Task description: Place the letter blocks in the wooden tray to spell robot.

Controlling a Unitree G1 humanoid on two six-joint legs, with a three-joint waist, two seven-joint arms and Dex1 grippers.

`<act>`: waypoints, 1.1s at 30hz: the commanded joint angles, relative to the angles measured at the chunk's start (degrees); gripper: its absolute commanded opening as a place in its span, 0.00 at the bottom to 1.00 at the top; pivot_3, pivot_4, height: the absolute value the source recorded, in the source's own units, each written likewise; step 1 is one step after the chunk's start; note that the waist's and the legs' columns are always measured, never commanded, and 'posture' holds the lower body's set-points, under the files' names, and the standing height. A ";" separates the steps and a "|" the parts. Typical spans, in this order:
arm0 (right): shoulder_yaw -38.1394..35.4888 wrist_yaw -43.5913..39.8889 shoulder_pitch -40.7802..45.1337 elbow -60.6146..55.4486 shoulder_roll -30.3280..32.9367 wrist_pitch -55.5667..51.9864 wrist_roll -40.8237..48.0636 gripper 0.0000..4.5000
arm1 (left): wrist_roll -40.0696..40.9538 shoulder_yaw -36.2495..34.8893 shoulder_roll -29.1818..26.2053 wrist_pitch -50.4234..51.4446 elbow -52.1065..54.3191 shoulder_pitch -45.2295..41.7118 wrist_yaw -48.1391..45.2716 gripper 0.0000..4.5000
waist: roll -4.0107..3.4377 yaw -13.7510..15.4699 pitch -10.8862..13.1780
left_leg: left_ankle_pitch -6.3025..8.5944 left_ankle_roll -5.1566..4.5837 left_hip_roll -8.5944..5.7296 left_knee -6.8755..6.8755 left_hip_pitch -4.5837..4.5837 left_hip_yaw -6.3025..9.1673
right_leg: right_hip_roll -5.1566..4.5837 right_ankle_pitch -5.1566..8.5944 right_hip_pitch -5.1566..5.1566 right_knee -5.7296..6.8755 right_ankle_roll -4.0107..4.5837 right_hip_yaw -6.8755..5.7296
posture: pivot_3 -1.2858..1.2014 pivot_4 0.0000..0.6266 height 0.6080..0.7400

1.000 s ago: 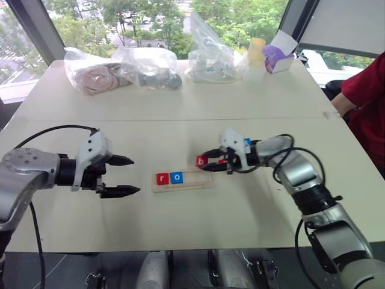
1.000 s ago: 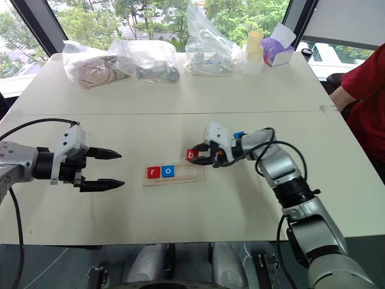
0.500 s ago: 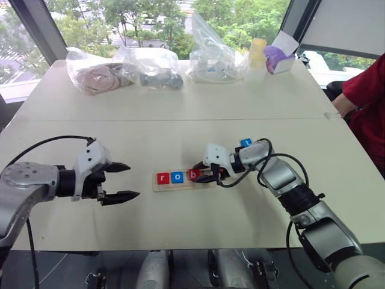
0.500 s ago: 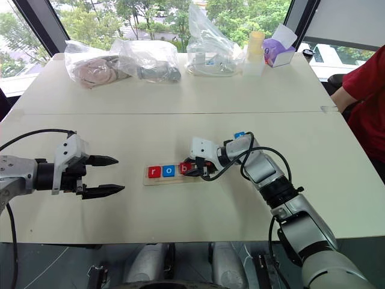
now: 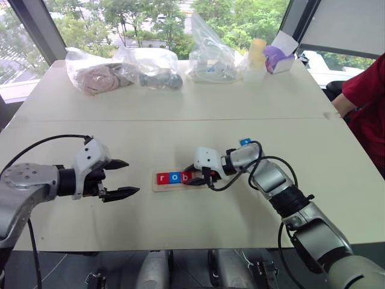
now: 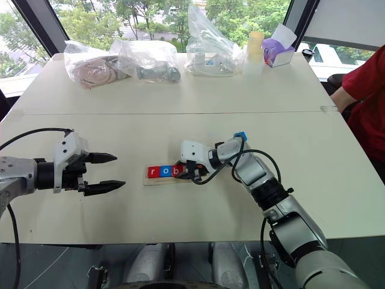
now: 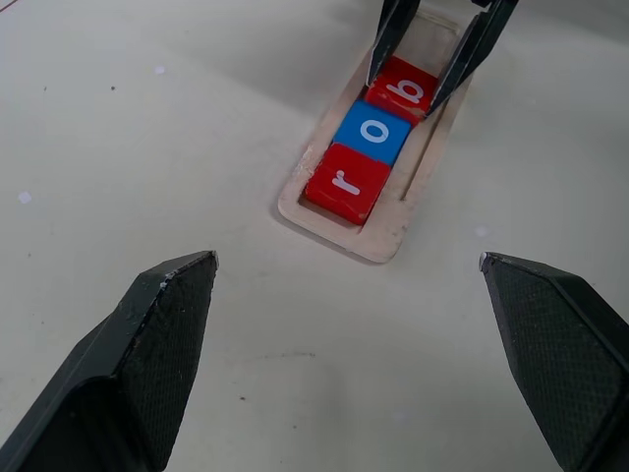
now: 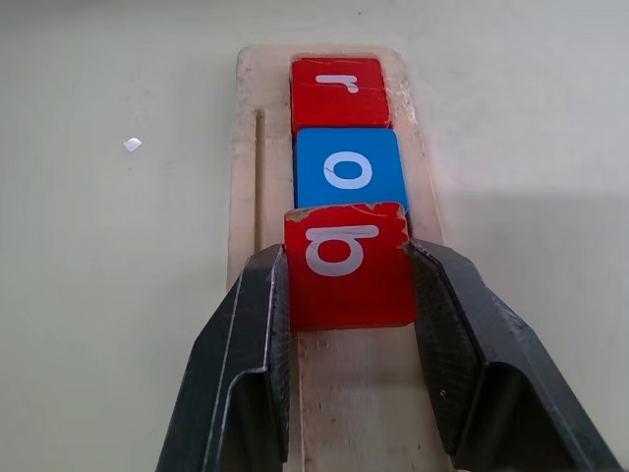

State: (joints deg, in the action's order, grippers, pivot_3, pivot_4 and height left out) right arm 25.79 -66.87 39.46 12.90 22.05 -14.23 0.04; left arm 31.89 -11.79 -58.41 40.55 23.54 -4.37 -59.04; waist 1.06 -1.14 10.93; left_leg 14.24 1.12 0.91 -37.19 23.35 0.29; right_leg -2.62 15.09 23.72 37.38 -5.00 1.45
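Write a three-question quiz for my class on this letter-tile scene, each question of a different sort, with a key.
1. True or false: the right pincer is shut on the b tile.
2. Which tile lies at the end of the tray, next to the blue o?
A. t
B. r
C. b
3. Fill in: the left pincer is ____, holding nothing.

Key
1. True. Its fingers grip the tile's two sides, over the tray.
2. B. The r tile sits at the end, then the blue o, then b.
3. open
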 commanded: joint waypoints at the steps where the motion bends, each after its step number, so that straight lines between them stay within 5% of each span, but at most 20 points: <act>1: 0.11 0.06 0.72 -0.07 -0.31 0.50 -0.50 0.26 | -0.17 0.14 0.24 -0.89 0.96 -0.15 0.28 1.00 | 0.00 0.04 0.00 | 0.00 0.00 0.00 0.00 0.00 0.00 | 0.00 0.00 0.00 0.00 0.00 0.00 | 0.52 0.24 1.00; 10: 0.05 -0.44 0.15 -0.05 0.07 0.76 -0.82 0.26 | -0.38 1.57 0.78 -0.95 1.06 -1.02 0.75 1.00 | 0.00 0.07 0.00 | 0.00 0.00 0.00 0.00 0.00 0.01 | -0.02 0.00 -0.01 0.00 0.00 0.00 | 0.52 0.24 1.00; 15: -3.09 2.15 0.07 -2.18 -0.19 -0.94 0.52 0.82 | -0.43 1.11 -0.10 -1.14 1.10 -0.55 -0.20 1.00 | 0.00 0.06 0.00 | 0.00 0.00 0.00 0.00 0.00 0.00 | -0.02 0.00 -0.01 0.00 0.00 0.00 | 0.52 0.24 1.00; 23: -14.71 9.52 -7.39 -20.65 2.05 -14.48 8.68 0.82 | 2.28 0.94 1.72 0.69 4.64 -0.16 0.99 1.00 | 0.00 0.41 0.00 | 0.00 0.01 0.00 0.03 0.02 0.03 | -0.08 0.00 -0.01 -0.02 0.00 0.00 | 0.52 0.24 1.00; 27: -23.54 22.41 -15.96 -29.96 2.88 -24.08 6.99 0.82 | 6.34 2.13 5.54 2.79 6.88 -4.41 3.42 1.00 | 0.03 0.65 -0.02 | 0.00 0.01 -0.03 -0.01 0.02 0.06 | -0.13 0.00 -0.06 -0.04 0.00 0.00 | 0.52 0.24 1.00; 33: -24.81 38.35 -25.59 -38.27 -3.95 -26.58 3.77 0.82 | 3.58 9.07 14.00 -0.46 5.86 -13.93 7.84 1.00 | -0.01 0.10 -0.07 | -0.03 0.06 -0.09 -0.03 -0.05 -0.01 | 0.00 0.01 -0.10 -0.02 0.01 0.05 | 0.52 0.24 1.00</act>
State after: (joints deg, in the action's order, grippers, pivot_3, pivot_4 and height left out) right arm 0.84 -32.15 14.21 -21.16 19.11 -40.19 4.57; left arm 36.22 -4.02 -44.86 41.99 28.67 -17.09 -52.05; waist 1.06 -1.04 10.86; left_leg 14.20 1.18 0.83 -37.22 23.31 0.28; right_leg -2.57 15.08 23.63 37.36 -5.01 1.50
